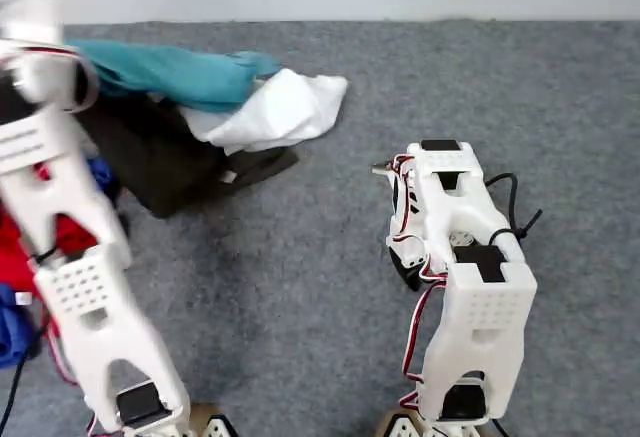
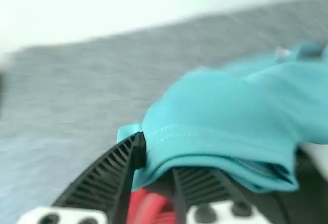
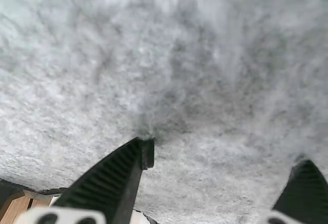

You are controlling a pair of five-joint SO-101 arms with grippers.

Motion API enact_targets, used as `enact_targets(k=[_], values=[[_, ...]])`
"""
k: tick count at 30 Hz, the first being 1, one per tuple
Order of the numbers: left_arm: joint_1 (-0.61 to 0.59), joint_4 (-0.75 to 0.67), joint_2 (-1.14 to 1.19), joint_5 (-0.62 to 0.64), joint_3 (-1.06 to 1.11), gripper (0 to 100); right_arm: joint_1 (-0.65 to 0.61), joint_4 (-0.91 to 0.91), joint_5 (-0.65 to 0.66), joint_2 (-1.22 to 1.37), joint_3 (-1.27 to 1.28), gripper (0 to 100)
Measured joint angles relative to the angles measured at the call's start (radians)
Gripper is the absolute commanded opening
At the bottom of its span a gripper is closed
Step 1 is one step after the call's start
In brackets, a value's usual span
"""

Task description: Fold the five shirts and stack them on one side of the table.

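Table: grey felt. Its near and right stretches are bare.

Shirt pile: at the far-left corner. The dark shirt is at the bottom. The white shirt lies crumpled on the dark shirt's right part. The red shirt and blue shirt sit at the left edge, partly behind the left arm.

Teal shirt: on top of the pile at the far side. Its long axis runs left to right, and its free end touches the white shirt.

Left gripper: at the teal shirt's left end, fingers clamped on a fold of its hem. The cloth trails away rightward from the jaws.

Right gripper: fingers wide apart with nothing between them, low over bare felt. It is well apart from the pile, to its right and nearer.

Judgement: the left arm is the nearer one, and the hem it holds is the shirt's left end. Spreading the shirt means drawing it toward the bare felt at centre.
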Motion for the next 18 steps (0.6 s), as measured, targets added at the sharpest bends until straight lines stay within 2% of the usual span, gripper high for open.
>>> enact_targets(k=[7,13,18], values=[[-0.141,0.0,-0.252,0.0,0.0,1,0.0,0.0,0.0,0.0,0.0,39.8],[-0.183,0.0,-0.4,0.0,-0.002,1,0.0,0.0,0.0,0.0,0.0,39.8],[-0.201,0.0,-0.43,0.0,0.003,2,0.0,0.0,0.0,0.0,0.0,39.8]])
